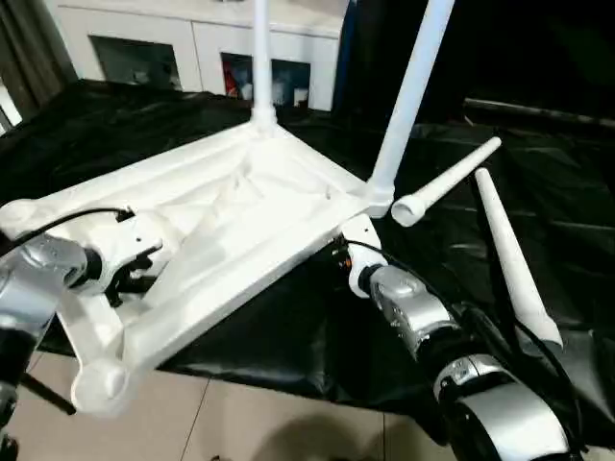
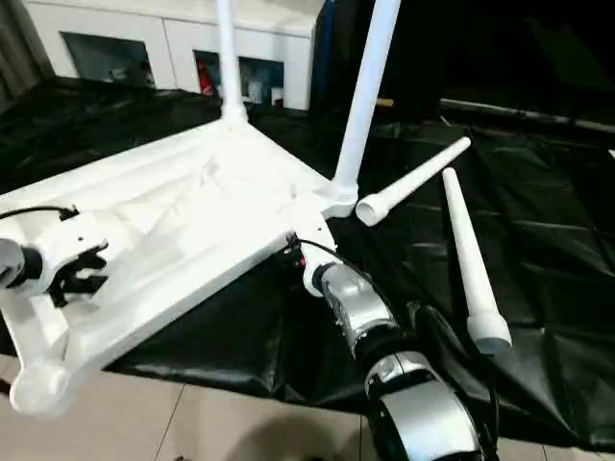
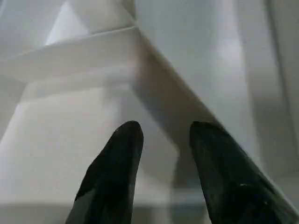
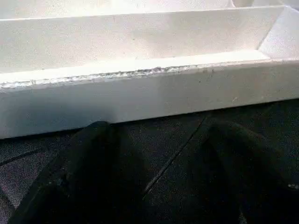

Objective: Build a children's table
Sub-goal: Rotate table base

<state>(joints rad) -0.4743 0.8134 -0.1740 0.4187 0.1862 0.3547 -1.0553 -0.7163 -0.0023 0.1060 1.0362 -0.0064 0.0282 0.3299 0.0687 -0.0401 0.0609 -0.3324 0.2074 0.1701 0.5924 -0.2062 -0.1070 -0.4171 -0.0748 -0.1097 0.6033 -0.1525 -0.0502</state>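
- Table top (image 1: 240,221) upside down on a black sheet (image 1: 538,221), ribbed underside up, long axis slanting from the near left corner, which overhangs the sheet's edge above the tiled floor (image 1: 240,423), to the far right.
- Two legs screwed upright into the far corner sockets: back leg (image 1: 260,58) straight up, right-corner leg (image 1: 408,96) leaning slightly right at the top.
- Two loose legs flat on the sheet right of the top: first loose leg (image 1: 447,182) pointing its thick open end toward the top's right corner; second loose leg (image 1: 509,259) just beside it, thin tip far, thick end near.
- Near left corner socket (image 1: 101,384) empty.
- Left gripper (image 3: 163,140) over the underside near the left end, black fingers (image 3: 117,158) parted with nothing between them.
- Right gripper (image 4: 154,140) low on the sheet, facing the top's long side wall, jaws wide apart and empty.
- White cabinet (image 1: 192,48) with glass doors behind the sheet.
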